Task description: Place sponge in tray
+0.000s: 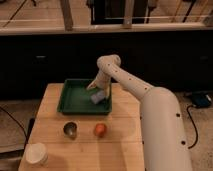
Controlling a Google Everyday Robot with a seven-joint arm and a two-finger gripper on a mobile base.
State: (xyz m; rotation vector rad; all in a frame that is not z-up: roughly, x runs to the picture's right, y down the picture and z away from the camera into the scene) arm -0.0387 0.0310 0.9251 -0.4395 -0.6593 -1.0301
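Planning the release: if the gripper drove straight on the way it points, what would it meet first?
Likely the sponge, right at the tip of the gripper, which points down over the right side of the tray; beneath it, the tray floor. Whether they already touch is unclear.

I see my cream gripper (98,88) over the dark green tray (72,100), a pale blue-grey sponge (98,97) at its tip, and nearer, on the light wooden table (50,136), a silver-grey cup (70,130) and an orange ball (100,130).

End effector (100,90) over tray (70,101), its grip on sponge (98,97) indiscernible
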